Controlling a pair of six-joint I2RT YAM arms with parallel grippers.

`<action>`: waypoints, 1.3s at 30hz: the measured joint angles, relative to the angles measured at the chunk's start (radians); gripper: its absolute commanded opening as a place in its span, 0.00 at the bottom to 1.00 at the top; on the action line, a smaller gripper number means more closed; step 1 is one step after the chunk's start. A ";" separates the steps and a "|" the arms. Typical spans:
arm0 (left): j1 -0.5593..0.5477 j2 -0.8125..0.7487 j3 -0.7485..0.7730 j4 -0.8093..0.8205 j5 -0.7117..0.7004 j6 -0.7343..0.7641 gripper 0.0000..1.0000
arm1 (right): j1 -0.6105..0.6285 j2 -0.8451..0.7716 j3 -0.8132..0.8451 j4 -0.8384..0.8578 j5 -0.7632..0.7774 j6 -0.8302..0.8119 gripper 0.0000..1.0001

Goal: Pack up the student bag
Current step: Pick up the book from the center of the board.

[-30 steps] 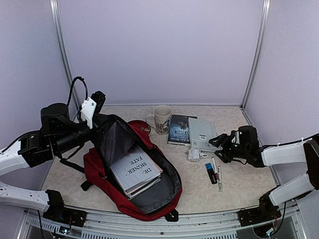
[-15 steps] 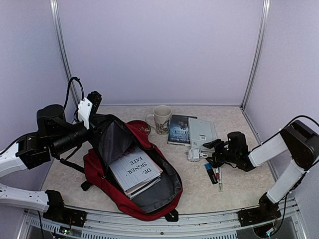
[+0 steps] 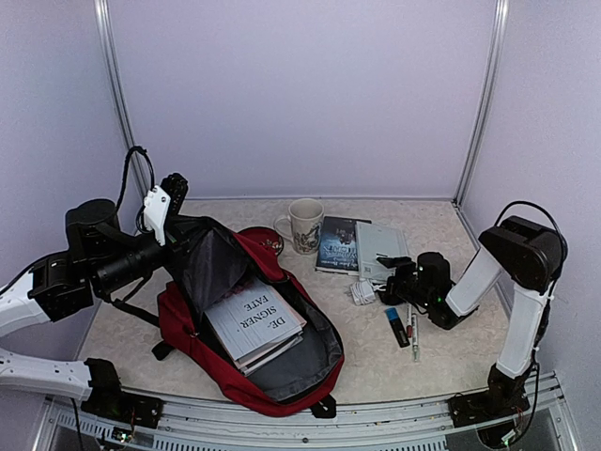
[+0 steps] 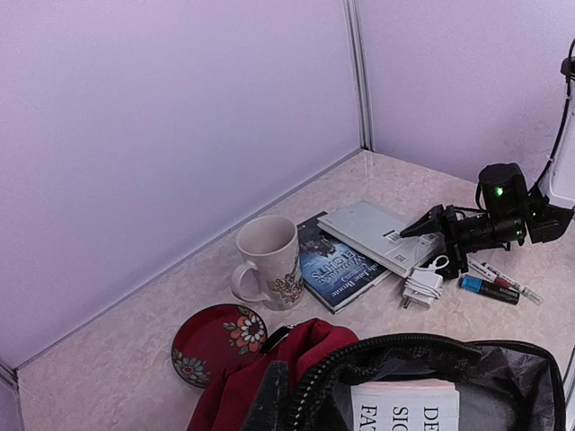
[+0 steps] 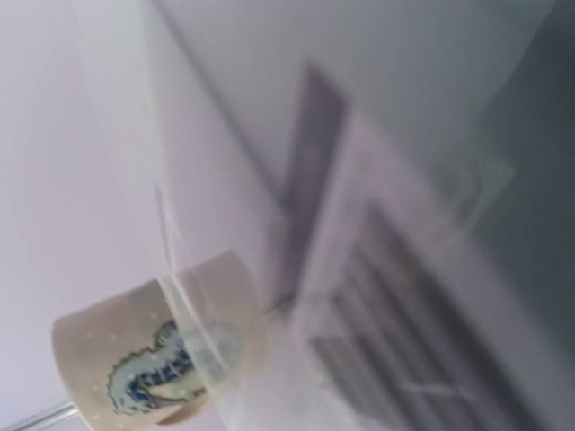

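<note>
Pinching the gaping dark-red student bag (image 3: 183,324) is left gripper (image 3: 180,224); right gripper (image 3: 387,280) stands spread.

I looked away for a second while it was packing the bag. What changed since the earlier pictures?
The right hand swung left and down, stopping open by the grey book and white charger; it took hold of nothing. The left hand stayed almost still, keeping the backpack pulled open. Mug and pens stayed put.
</note>
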 measured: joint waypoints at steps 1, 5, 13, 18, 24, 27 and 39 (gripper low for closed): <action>0.001 0.000 0.000 0.000 0.004 0.000 0.06 | 0.000 0.007 0.002 0.012 0.007 0.009 0.69; 0.006 0.003 0.000 0.000 0.016 0.000 0.05 | -0.002 0.016 0.002 0.030 0.030 0.021 0.65; 0.027 0.018 0.000 0.015 0.036 -0.001 0.06 | -0.047 0.059 0.002 0.085 0.035 -0.005 0.46; 0.044 0.039 0.000 0.024 0.051 -0.001 0.06 | -0.088 0.090 0.001 0.125 0.026 -0.027 0.28; 0.053 0.057 0.000 0.032 0.062 -0.001 0.05 | -0.123 0.096 -0.006 0.217 0.021 -0.067 0.13; 0.057 0.061 0.000 0.037 0.064 -0.002 0.05 | -0.132 0.092 -0.024 0.241 0.018 -0.088 0.10; 0.061 0.102 0.002 0.044 0.092 -0.021 0.05 | -0.151 -0.277 -0.043 -0.145 -0.056 -0.438 0.00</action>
